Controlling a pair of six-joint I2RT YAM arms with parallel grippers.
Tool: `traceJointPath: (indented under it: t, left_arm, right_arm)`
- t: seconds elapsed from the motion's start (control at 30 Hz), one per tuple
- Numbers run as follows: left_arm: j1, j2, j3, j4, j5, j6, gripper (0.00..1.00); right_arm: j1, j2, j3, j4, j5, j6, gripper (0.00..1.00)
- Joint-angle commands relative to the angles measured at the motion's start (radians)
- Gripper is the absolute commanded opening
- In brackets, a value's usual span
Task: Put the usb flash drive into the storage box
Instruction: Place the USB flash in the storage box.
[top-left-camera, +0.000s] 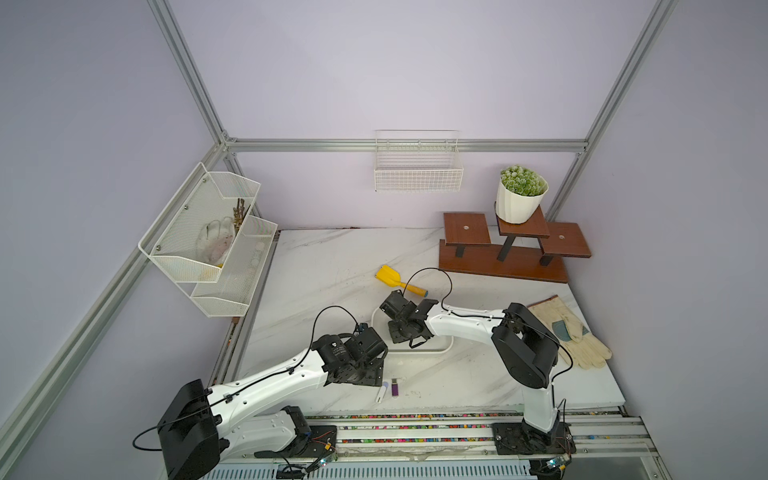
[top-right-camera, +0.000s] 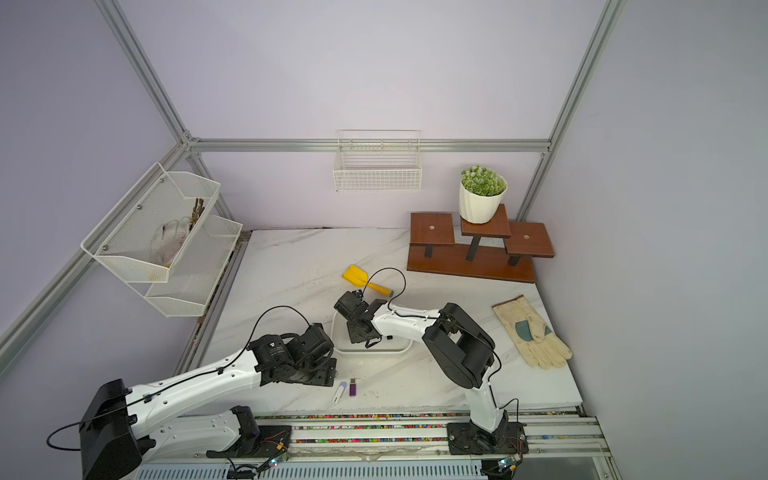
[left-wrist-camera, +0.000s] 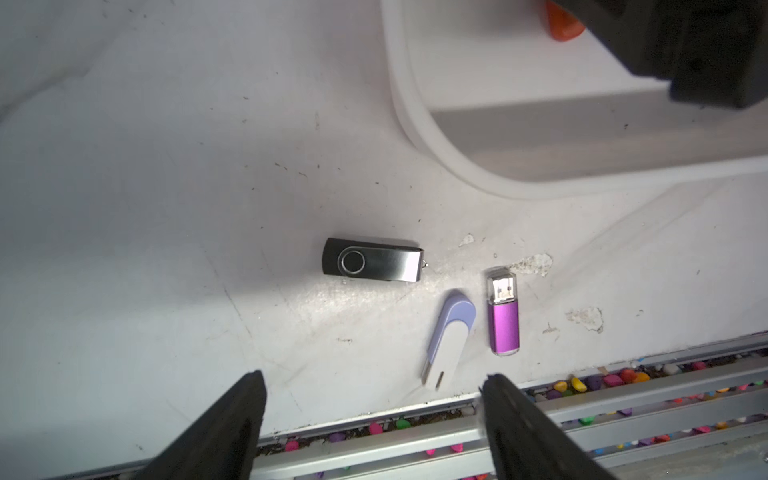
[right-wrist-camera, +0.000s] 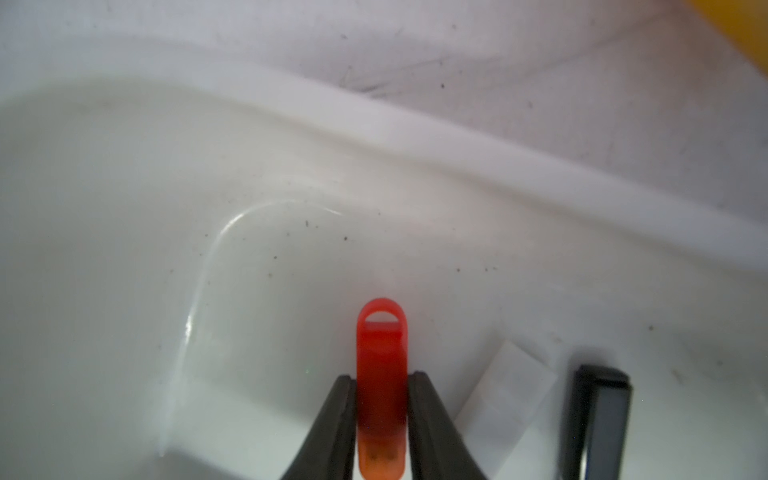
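Judging by the pose, placing is nearly done: the red usb flash drive (right-wrist-camera: 381, 340) is pinched by the right gripper (right-wrist-camera: 382, 376) inside the storage box (right-wrist-camera: 415, 137); release is needed. The left gripper (left-wrist-camera: 374, 376) is spread.

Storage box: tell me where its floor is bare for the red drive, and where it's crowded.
Bare floor runs from the red flash drive to the rounded corner of the storage box, and ahead of its tip. Crowded on its other flank: a clear piece and a dark drive.
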Motion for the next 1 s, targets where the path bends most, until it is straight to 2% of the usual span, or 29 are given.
traceJointPath:
  t: [0.0,0.07,0.2,0.4,0.53,0.97]
  left_arm:
    - [-0.025,-0.019,-0.032,0.102,0.016,-0.031,0.84]
    - [-0.032,-0.019,-0.042,0.118,0.014,-0.035,0.84]
    - [-0.046,-0.012,-0.045,0.126,0.017,-0.037,0.84]
    - [-0.099,0.019,-0.045,0.142,0.043,-0.023,0.85]
    - [-0.114,0.057,-0.064,0.138,0.036,-0.050,0.76]
    - [-0.142,0.191,-0.033,0.185,0.016,-0.055,0.72]
  right_arm:
    - [-0.006,0.007,0.018,0.008,0.004,-0.011,0.38]
    - [-0.006,0.009,0.022,0.003,0.002,-0.012,0.44]
    - [-0.008,-0.010,0.027,-0.007,0.021,-0.008,0.47]
    - [-0.046,-0.159,0.030,-0.024,0.036,-0.008,0.51]
    - [-0.080,-0.229,0.043,-0.058,0.045,-0.026,0.52]
    - [-0.109,-0.346,0.023,-0.104,0.066,-0.037,0.51]
